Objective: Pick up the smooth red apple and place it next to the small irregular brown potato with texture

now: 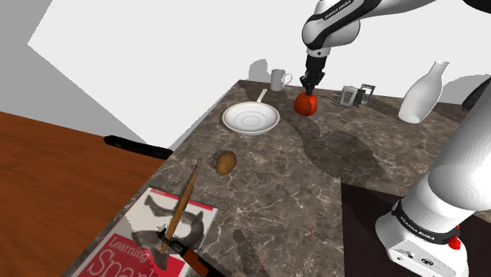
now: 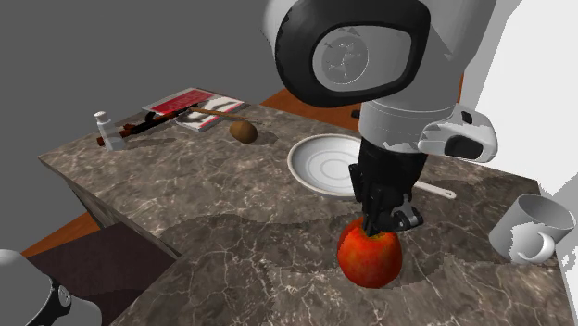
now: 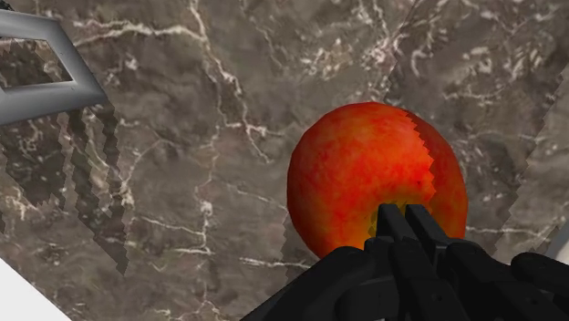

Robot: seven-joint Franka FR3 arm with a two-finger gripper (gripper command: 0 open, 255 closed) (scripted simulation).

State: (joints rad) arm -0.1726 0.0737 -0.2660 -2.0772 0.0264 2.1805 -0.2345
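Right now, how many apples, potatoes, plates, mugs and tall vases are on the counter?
apple: 1
potato: 1
plate: 1
mug: 1
tall vase: 1
Total: 5

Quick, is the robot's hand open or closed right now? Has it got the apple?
Gripper: closed, fingers together at the top of the red apple; whether they pinch it cannot be told.
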